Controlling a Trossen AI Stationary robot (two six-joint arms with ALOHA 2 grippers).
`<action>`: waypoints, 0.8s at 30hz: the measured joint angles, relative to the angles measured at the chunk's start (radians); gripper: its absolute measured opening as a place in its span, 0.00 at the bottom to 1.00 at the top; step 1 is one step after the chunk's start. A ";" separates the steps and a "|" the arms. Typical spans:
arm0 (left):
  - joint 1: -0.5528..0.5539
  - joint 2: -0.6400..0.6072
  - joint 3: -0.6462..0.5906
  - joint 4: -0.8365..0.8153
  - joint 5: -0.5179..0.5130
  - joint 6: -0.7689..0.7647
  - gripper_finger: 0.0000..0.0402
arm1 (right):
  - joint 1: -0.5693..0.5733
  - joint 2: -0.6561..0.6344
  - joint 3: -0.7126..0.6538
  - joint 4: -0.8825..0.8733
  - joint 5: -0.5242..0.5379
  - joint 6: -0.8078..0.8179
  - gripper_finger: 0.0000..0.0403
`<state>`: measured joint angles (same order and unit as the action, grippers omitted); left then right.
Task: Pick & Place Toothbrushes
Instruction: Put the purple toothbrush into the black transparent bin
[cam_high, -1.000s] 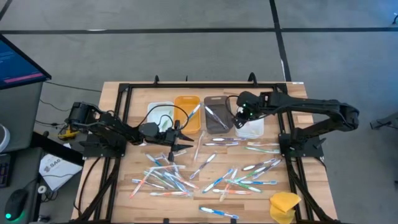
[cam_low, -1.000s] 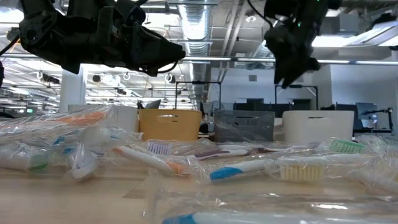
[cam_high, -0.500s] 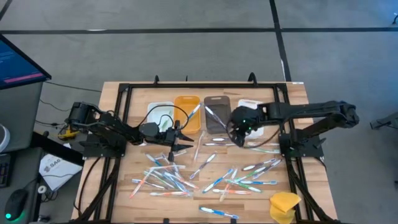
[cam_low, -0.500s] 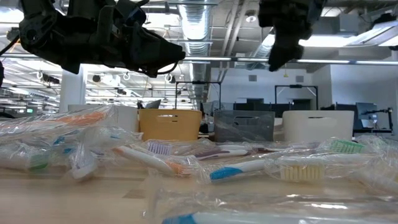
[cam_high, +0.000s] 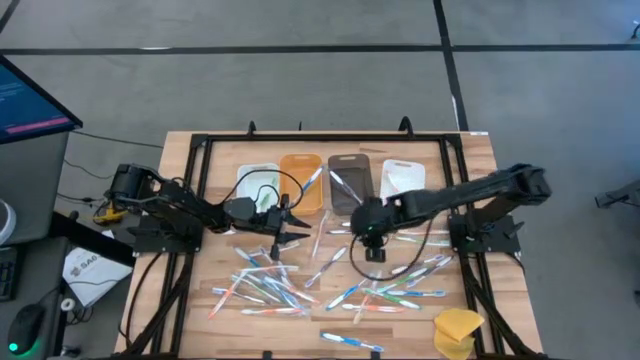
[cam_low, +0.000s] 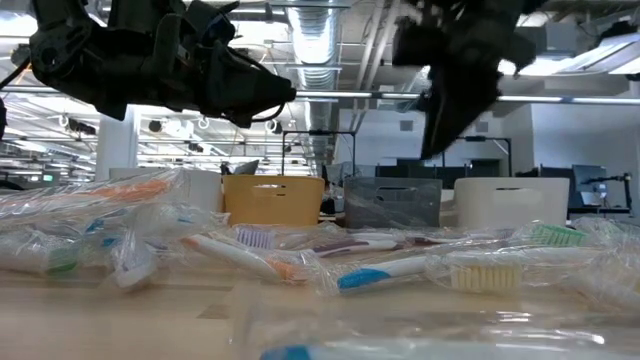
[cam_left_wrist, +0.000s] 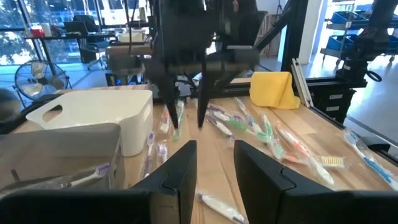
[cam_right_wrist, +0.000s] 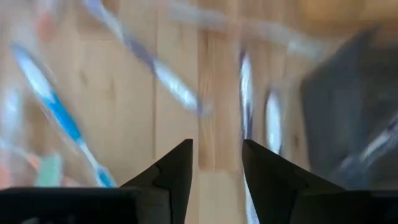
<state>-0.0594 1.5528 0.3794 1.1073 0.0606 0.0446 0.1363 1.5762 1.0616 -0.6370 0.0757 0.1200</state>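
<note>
Reaching over the middle of the wooden counter, the right pincer hangs above the scattered toothbrushes, its two dark fingers spread apart with nothing between them and bare wood showing through the gap. The wrapped toothbrushes lie loose across the near half of the counter, with a few more in the orange bin and the grey bin at the far side, between two white bins. The left pincer waits raised near the bins, its fingers set a little apart and holding nothing. A yellow sponge-like lump sits at the counter's near right corner.
</note>
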 joint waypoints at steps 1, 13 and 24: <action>0.000 0.000 -0.001 -0.005 0.000 0.000 0.25 | -0.004 0.030 0.003 0.009 0.000 0.000 0.33; 0.000 0.000 0.000 -0.008 0.000 0.002 0.25 | -0.052 0.263 0.103 -0.094 0.002 0.000 0.29; 0.000 0.000 0.000 -0.018 0.000 0.001 0.25 | -0.080 0.310 0.120 -0.110 0.003 0.001 0.29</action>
<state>-0.0594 1.5528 0.3798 1.0893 0.0605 0.0452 0.0559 1.8866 1.1816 -0.7471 0.0788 0.1211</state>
